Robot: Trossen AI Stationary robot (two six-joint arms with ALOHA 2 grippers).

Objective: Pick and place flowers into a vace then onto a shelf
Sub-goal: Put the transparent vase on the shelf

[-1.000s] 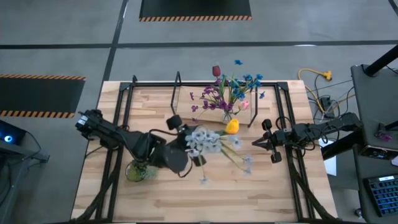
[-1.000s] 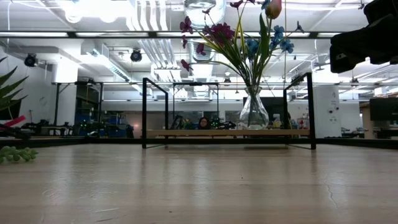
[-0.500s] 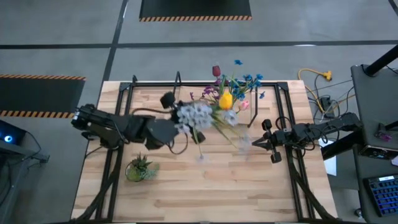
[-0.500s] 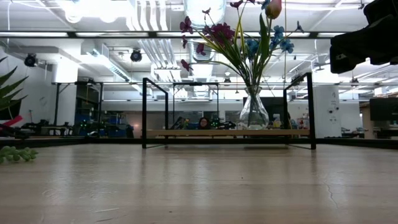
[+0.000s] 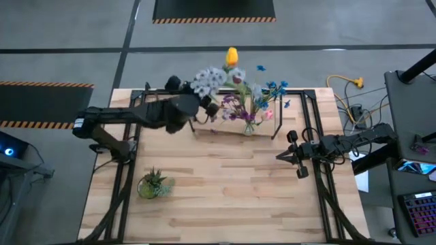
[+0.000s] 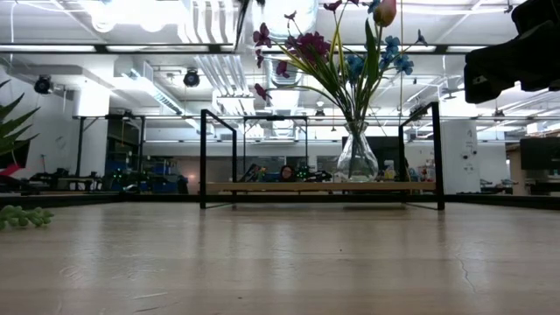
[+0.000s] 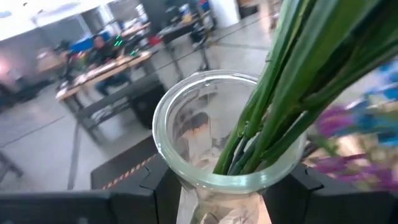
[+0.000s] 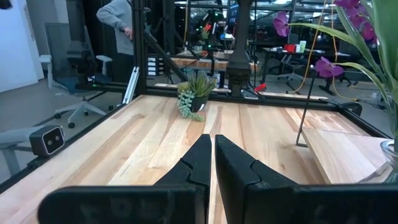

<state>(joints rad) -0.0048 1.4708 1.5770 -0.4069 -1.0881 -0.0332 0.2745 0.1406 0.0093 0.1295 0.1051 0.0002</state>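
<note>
My left gripper (image 5: 203, 106) holds a clear glass vase (image 7: 214, 134) that carries green stems (image 7: 283, 93) with white flower heads (image 5: 210, 80) and one yellow head (image 5: 231, 56). It hangs by the left end of the shelf (image 5: 228, 127), a light board on black loop supports. A second clear vase (image 6: 357, 157) with purple, blue and pink flowers (image 5: 253, 102) stands on its base on that shelf board (image 6: 319, 186). My right gripper (image 5: 281, 156) waits shut over the table's right side, touching nothing. My left gripper holds the vase just below its rim (image 7: 186, 180), pinched between the two fingers (image 7: 146, 190), one on each side of the glass. The vase is lifted clear of the table. Its stems rise out of the mouth and lean toward the table's far edge.
A squat green potted plant (image 5: 152, 184) stands near the table's left near corner. Black frame rails (image 5: 129, 170) run along the table's left and right sides. Bare wood (image 5: 225, 190) lies between the arms. A person (image 8: 121, 25) stands in the room beyond the table.
My left gripper has carried the vase with its flowers up from the table's middle toward the far edge, to the shelf's left end. The flower heads, which pointed toward the right, now point toward the far edge. The right arm has kept still.
</note>
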